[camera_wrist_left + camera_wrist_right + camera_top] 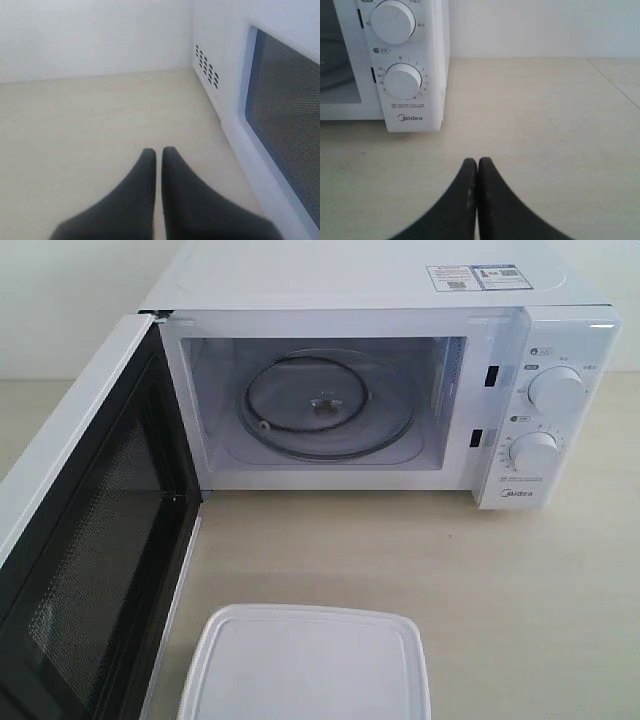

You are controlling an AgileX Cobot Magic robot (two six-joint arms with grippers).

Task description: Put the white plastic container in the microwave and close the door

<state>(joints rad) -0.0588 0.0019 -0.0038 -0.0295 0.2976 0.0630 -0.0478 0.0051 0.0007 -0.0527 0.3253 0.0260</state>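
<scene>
Closest to their wrist cameras, both tools are staying off the task's things. The left tool (157, 152) is hanging clenched and empty over the counter (480, 570), beside the outer face of the door (90, 540). The right tool (477, 162) is also pressing its fingers together on nothing, over bare counter near the control panel. At the near edge of the exterior view, the white plastic container (305, 665) is sitting lidded on the counter, outside the microwave (350, 280) and just beside the open door's lower edge. That door is standing swung wide on the left, its dark mesh window (85, 580) facing inward. Farther back, the cavity is showing only its glass turntable (318, 405). Two dials (556, 390) are sitting right of it, and stickers (475, 277) are lying on top.
</scene>
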